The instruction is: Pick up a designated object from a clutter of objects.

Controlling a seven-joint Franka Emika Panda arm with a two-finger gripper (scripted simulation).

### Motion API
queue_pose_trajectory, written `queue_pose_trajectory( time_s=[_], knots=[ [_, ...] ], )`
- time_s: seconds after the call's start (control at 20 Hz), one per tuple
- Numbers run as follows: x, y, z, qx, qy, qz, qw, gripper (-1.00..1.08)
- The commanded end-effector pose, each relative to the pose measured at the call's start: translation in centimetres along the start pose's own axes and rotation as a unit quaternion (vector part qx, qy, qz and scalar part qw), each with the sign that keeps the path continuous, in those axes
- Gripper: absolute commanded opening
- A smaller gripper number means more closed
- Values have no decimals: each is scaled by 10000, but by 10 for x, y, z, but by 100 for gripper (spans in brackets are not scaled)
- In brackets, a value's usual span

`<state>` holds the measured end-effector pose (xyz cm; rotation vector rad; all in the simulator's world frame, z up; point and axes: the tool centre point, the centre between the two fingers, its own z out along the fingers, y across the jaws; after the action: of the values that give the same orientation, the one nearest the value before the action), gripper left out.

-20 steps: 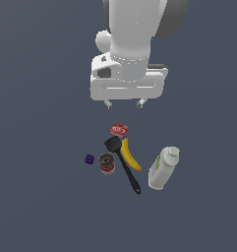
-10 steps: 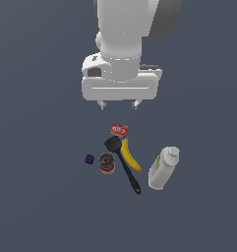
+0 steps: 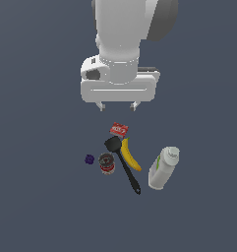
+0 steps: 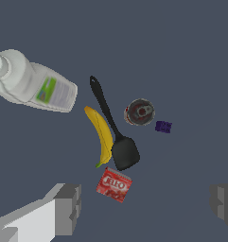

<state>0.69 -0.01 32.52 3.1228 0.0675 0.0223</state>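
Note:
The designated object, a small flat red box (image 3: 119,129) (image 4: 114,185) with a white label, lies at the far end of the clutter of objects, touching the head of a black spatula (image 3: 122,164) (image 4: 113,133). A yellow banana (image 3: 130,154) (image 4: 101,134) lies along the spatula. My gripper (image 3: 118,106) (image 4: 146,202) hangs open above and just behind the box, with nothing between its fingers (image 4: 68,208). In the wrist view the box sits between the two fingers, nearer one of them.
A white bottle (image 3: 163,168) (image 4: 31,84) stands upright on the exterior view's right. A small round red-and-dark can (image 3: 106,163) (image 4: 139,112) and a tiny purple piece (image 3: 89,159) (image 4: 163,126) sit at the exterior view's left of the spatula. Everything rests on a flat dark grey floor (image 3: 41,197).
The arm has shifted slightly toward the exterior view's left, and the gripper has come a little lower. The objects have not moved.

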Motion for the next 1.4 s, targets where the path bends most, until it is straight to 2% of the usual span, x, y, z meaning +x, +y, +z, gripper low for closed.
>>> queue_pose_trajectory(
  time_s=[0.0, 0.4, 0.7, 1.0, 1.35],
  knots=[
    [-1, 0, 6, -6, -4, -97, 10000, 100],
    [-7, 1, 40, -38, -17, -683, 9977, 100],
    [-18, 1, 80, -62, -35, -1401, 9901, 100],
    [-36, 0, 122, -69, -54, -2216, 9751, 100],
    [-62, -2, 168, -49, -68, -3154, 9489, 100]
  ],
)
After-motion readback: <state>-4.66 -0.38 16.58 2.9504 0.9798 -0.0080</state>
